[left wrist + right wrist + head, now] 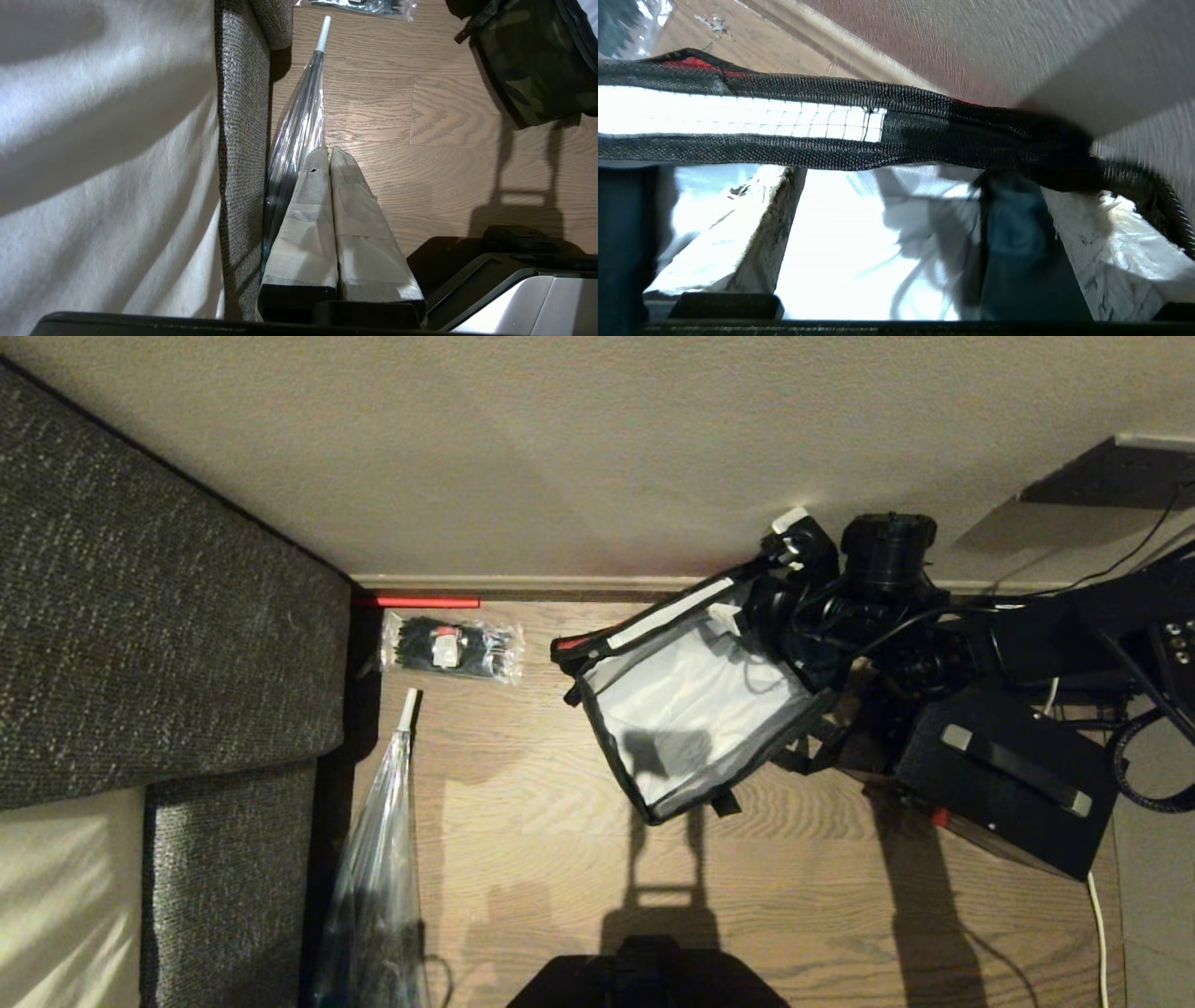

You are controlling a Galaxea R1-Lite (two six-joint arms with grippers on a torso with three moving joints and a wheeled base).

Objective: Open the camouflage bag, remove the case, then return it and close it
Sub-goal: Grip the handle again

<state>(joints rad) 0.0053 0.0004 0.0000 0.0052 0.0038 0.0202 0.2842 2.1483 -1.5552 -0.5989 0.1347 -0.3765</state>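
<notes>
The bag (686,709) lay open on the wooden floor (523,859) near the skirting, tilted, its pale grey inside facing up. In the left wrist view its camouflage side (537,60) showed at one corner. The case (1008,779) sat on the floor just beside the bag, on the robot's right, out of the bag, with a small red catch on its near edge.

The right gripper (747,616) was at the bag's far rim, its arm reaching in from the right. In the right wrist view its fingers (756,224) stood wide apart over the bright lining, holding nothing, with the black rim strap (878,126) stretched across just ahead of them and a strip of red lining behind it.

The left gripper (329,156) hung parked high on the robot's left, fingers (303,224) pressed together and empty, beside a folded clear umbrella (299,126) lying along the grey sofa (168,616).

A clear packet (453,649) of black items lay on the floor by the sofa corner, well apart from the bag. A red bar (415,602) ran along the skirting.
</notes>
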